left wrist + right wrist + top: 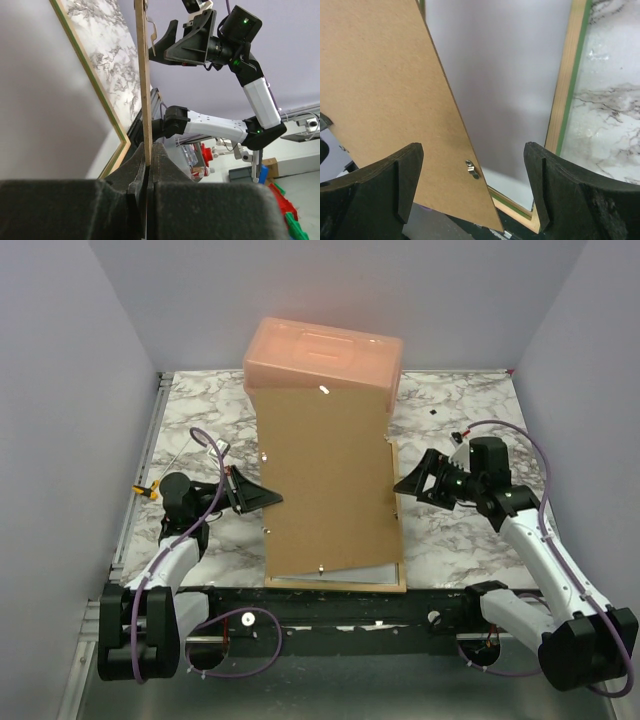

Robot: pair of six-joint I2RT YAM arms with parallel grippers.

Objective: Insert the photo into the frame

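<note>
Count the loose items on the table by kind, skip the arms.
Peach plastic box: 1
Brown backing board, tilted up off the frame: 1
Frame, pale wood side up: 1
Pale grey sheet lying in the frame, no print visible on it: 1
Total: 4

White links and black joints are seen along the left arm point(172, 562) and the right arm point(535, 540), with purple cables point(137, 635) looped behind each gripper. The right gripper point(473, 150) is formed of broad black fingers point(390, 185); behind it, small green lights point(245, 21), possibly indicators, are lit.
</note>
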